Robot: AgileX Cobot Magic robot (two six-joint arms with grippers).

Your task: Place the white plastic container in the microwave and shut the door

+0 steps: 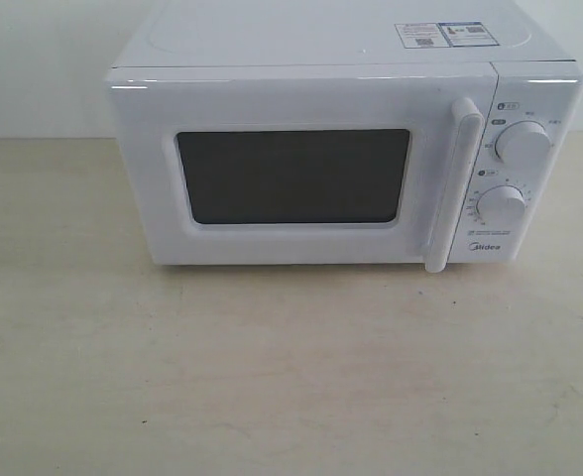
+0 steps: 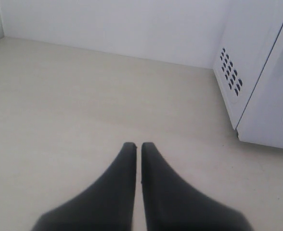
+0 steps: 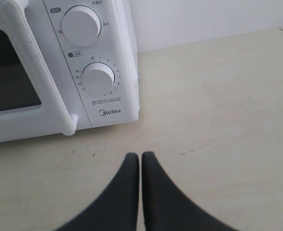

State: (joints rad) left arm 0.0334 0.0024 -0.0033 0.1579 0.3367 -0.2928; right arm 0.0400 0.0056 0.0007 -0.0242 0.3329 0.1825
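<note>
The white microwave (image 1: 321, 149) stands at the back of the table with its door (image 1: 291, 174) shut, the vertical bar handle (image 1: 452, 183) beside the two dials (image 1: 523, 143). The white plastic container shows in no view. My left gripper (image 2: 138, 145) is shut and empty above the bare table, left of the microwave's vented side (image 2: 245, 67). In the right wrist view my right gripper (image 3: 140, 156) is also shut and empty, in front of the microwave's (image 3: 59, 67) control panel corner, a short way from the Midea logo (image 3: 109, 112). Neither gripper shows in the exterior view.
A light beige tabletop (image 1: 272, 377) spreads in front of the microwave and to both sides. A white wall (image 2: 112, 24) runs behind the table. A sticker (image 1: 445, 35) sits on the microwave's top.
</note>
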